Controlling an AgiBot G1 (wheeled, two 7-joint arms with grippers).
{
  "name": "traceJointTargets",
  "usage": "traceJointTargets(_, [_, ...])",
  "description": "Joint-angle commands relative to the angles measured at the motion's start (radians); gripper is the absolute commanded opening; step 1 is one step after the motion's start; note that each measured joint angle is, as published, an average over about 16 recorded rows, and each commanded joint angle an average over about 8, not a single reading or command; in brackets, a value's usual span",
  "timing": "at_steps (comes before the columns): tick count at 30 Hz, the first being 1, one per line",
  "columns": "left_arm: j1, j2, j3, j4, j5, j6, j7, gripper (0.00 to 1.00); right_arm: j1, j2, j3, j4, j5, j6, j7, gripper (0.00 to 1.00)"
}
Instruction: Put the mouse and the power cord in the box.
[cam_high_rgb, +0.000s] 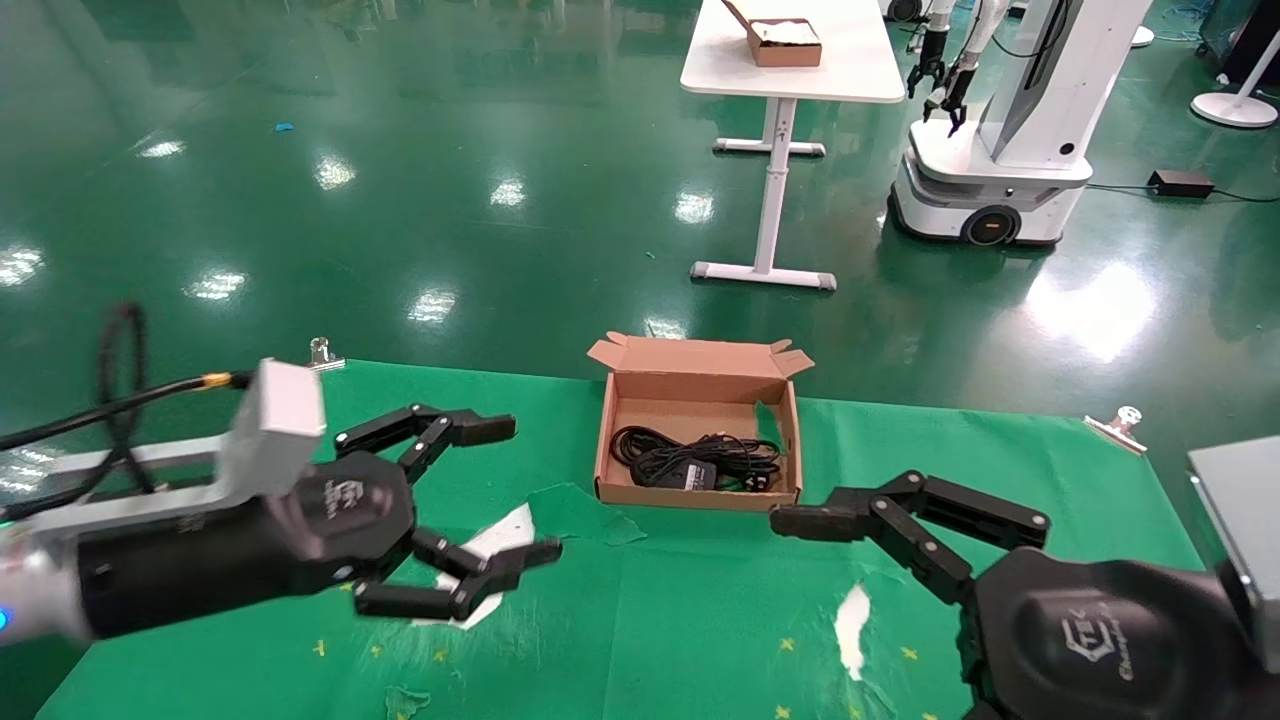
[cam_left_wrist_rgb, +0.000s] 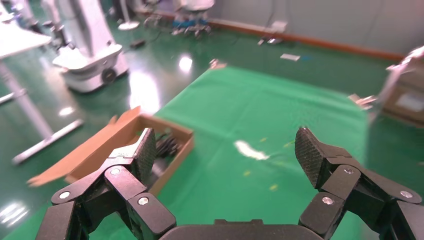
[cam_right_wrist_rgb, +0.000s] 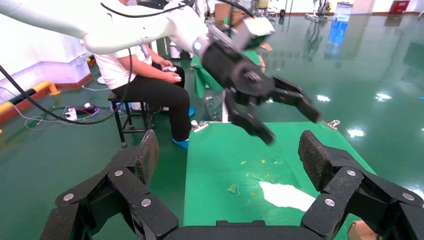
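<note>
Black left gripper (cam_high_rgb: 520, 490) and right gripper (cam_high_rgb: 790, 520), silver-screwed linked fingers (cam_left_wrist_rgb: 145, 150), white logos, grey forearm.

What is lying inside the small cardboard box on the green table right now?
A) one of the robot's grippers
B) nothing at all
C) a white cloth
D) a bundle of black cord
D: in the head view the box holds a coiled black cord, while the left gripper and the right gripper are both outside it, open and holding nothing.

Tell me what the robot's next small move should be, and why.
Probably none beyond backing away: both the left gripper and right gripper hover open and empty, the power cord already lies in the box, and no mouse shows on the table.
</note>
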Motion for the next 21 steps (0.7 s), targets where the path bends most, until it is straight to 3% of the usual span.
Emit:
traceJointTargets(1, [0.021,-0.018,-0.025,-0.026,-0.031,0.033,-0.010,1.00,0.000,0.000,0.000,0.000,0.000,0.000,0.000,1.00])
traceJointTargets(13, [0.137,-0.115,-0.166,-0.169,-0.202,0.216,-0.064,1.00,-0.001,0.002,0.000,0.001,0.003,-0.001,0.000,1.00])
traceJointTargets(21, [0.156,-0.130,-0.189,-0.191,-0.230,0.244,-0.071,1.00,-0.002,0.002,0.001,0.002,0.005,-0.001,-0.001,1.00])
